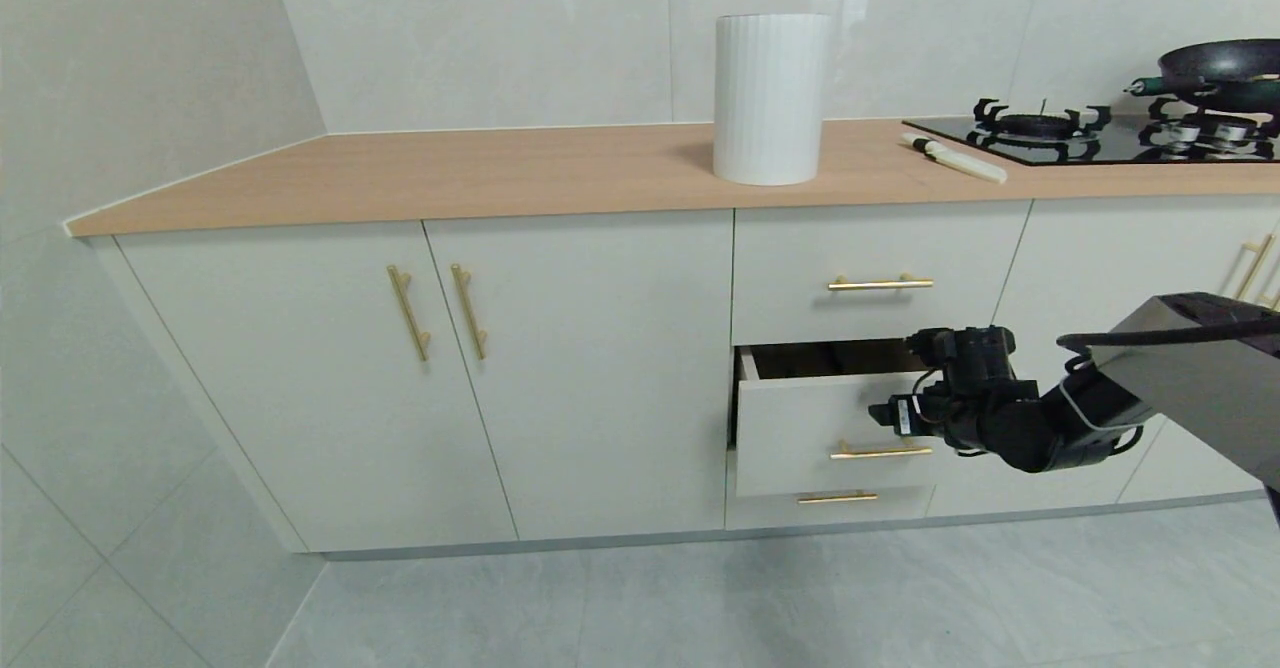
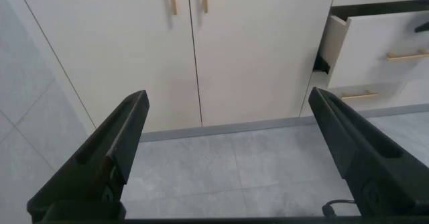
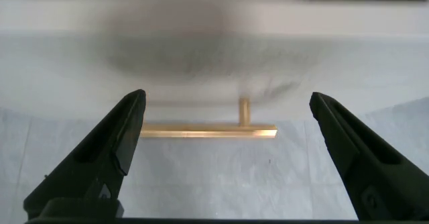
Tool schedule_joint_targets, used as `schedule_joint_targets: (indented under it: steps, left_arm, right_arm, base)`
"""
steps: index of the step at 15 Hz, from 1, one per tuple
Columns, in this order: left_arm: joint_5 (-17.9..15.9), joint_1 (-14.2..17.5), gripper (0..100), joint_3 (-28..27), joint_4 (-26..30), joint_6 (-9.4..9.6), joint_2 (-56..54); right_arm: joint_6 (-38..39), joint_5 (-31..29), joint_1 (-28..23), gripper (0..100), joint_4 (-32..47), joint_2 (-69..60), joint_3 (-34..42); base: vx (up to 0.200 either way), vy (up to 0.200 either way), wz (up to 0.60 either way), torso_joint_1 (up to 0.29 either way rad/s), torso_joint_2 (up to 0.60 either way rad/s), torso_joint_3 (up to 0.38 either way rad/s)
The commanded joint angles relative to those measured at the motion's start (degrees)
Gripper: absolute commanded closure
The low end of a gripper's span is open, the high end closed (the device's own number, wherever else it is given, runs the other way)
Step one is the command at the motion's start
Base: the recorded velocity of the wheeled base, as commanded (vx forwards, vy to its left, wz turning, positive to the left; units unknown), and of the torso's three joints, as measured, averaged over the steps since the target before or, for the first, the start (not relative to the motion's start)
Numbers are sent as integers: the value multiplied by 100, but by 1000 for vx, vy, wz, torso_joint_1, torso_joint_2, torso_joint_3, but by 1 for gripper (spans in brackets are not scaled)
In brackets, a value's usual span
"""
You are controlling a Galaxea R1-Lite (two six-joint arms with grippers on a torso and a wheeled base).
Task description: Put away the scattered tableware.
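A slim, cream-coloured utensil [image 1: 953,158] with a small dark-green patch near one end lay flat on the wooden worktop [image 1: 500,173], angled just beside the front corner of the black gas hob [image 1: 1100,143] and a little to the right of a tall white ribbed container [image 1: 768,98]. A dark pan [image 1: 1225,63] sat on a rear burner. Below, the middle drawer [image 1: 800,428] of a stack of three stood partly pulled out, its interior too dark to make out. The right gripper [image 1: 900,413] hung close against the drawer front, just above its brass handle [image 1: 880,453]. The head view took in the worktop and the utensil, while the wrist views looked lower. The right wrist view showed the right gripper [image 3: 226,100] with its fingers spread wide apart and holding nothing, the handle [image 3: 208,131] and one mounting post lying between them against the pale drawer front [image 3: 214,56]. The left wrist view showed the left gripper [image 2: 228,95] likewise spread apart and empty over grey floor tiles [image 2: 221,163], facing the cupboard doors [image 2: 120,49], with the open drawer [image 2: 375,39] seen from its side.
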Motion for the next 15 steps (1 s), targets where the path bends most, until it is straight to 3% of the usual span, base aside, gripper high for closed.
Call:
schedule_joint_targets:
  steps: [1, 15]
  left_arm:
    - [-1, 2, 0, 1, 0, 0, 2]
    - [-1, 2, 0, 1, 0, 0, 2]
  right_arm:
    - [2, 17, -1, 0, -9, 129, -314]
    - [230, 34, 114, 0, -62, 1035, -1773]
  base:
    - [0, 0, 0, 0, 0, 0]
    - [0, 0, 0, 0, 0, 0]
